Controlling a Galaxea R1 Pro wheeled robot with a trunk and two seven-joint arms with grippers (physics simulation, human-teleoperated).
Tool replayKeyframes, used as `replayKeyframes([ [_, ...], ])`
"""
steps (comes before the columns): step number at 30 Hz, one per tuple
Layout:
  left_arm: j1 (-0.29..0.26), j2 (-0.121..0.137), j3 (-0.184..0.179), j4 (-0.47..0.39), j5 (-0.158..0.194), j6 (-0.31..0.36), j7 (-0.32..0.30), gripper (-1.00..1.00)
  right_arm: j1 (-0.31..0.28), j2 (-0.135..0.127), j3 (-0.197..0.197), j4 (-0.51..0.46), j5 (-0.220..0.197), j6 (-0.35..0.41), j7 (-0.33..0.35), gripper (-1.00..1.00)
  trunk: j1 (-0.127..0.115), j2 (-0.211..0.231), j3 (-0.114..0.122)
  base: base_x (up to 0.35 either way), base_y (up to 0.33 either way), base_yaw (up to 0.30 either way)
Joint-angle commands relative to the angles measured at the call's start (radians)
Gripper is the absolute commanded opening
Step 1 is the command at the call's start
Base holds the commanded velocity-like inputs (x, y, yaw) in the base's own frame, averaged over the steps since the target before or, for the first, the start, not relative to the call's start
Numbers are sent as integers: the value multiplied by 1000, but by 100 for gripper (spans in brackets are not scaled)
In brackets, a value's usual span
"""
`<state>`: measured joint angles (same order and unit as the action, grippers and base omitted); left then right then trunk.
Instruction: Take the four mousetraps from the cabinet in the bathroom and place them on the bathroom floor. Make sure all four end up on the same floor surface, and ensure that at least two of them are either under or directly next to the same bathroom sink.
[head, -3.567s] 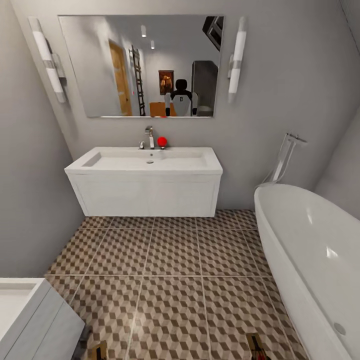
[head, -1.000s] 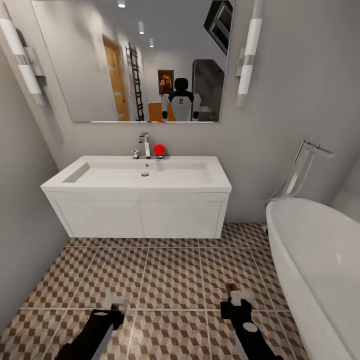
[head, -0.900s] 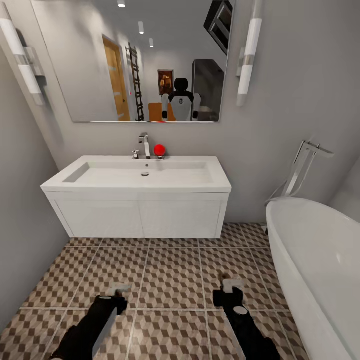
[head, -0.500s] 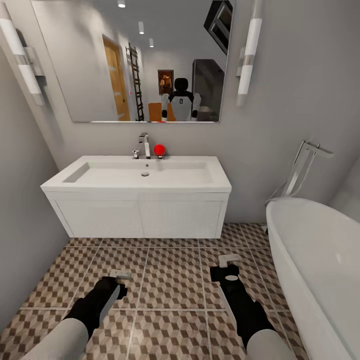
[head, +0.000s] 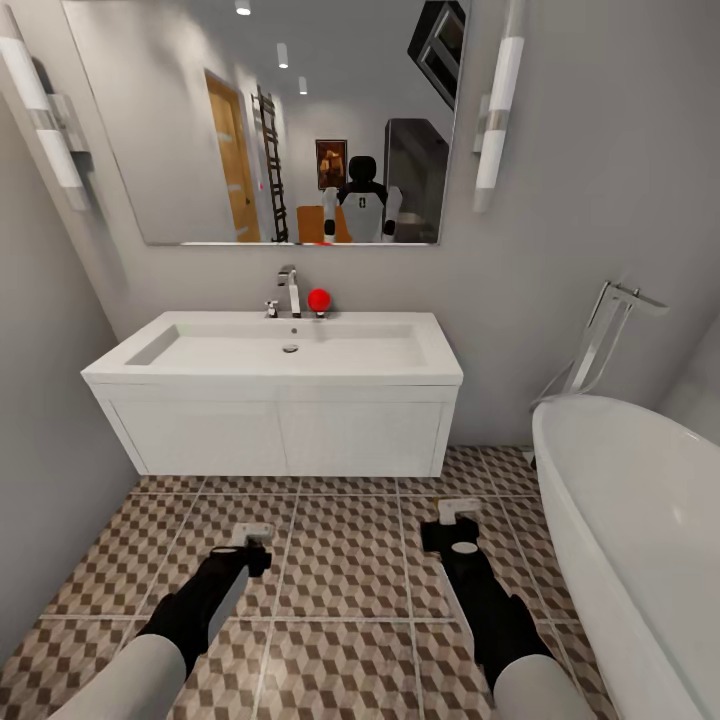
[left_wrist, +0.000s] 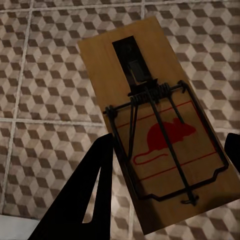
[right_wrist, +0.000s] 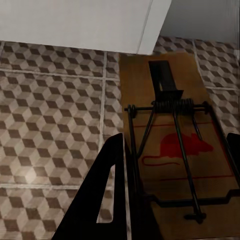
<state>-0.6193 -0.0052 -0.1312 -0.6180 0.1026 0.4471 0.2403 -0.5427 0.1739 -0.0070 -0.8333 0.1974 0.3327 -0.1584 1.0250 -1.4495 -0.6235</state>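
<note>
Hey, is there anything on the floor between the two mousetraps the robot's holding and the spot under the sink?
Nothing visible does. Each gripper, left and right, holds a mousetrap over the floor. The tiles from there to the sink look bare, and the bathtub stands off to the right.

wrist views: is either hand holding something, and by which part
Each holds a flat brown wooden mousetrap by the end bearing the red mouse print: left hand on one, right hand on another.

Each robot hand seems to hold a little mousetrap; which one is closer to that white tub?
The mousetrap in the right gripper: it hangs nearer the bathtub, while the left gripper's mousetrap is farther away.
</note>
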Motion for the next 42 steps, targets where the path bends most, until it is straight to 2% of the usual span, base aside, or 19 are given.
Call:
replayKeyframes([
  [1,0,1,-5,-1,9,5,8,-100,0,1,0,-3,8,7,0,-100,0,-1,-1,0,0,0],
  [4,0,-2,-7,0,11,5,8,-100,0,1,1,-9,8,6,0,-100,0,-1,-1,0,0,0],
  [8,0,-24,-7,-1,11,5,8,-100,-1,1,1,-9,8,6,0,-100,0,-1,-1,0,0,0],
  [15,0,-30,-7,1,11,5,8,-100,-1,1,1,-9,8,6,0,-100,0,-1,-1,0,0,0],
  [25,0,-32,-8,-2,11,5,5,-100,0,1,1,-9,8,6,3,-100,38,-71,-32,0,0,0],
  [31,0,-48,-9,-11,11,4,4,-100,-1,1,2,-9,8,6,5,-100,61,-113,-51,0,0,0],
  [42,0,-51,-9,-28,11,4,4,-100,-1,1,2,-9,8,6,4,-100,103,-190,-86,0,0,0],
])
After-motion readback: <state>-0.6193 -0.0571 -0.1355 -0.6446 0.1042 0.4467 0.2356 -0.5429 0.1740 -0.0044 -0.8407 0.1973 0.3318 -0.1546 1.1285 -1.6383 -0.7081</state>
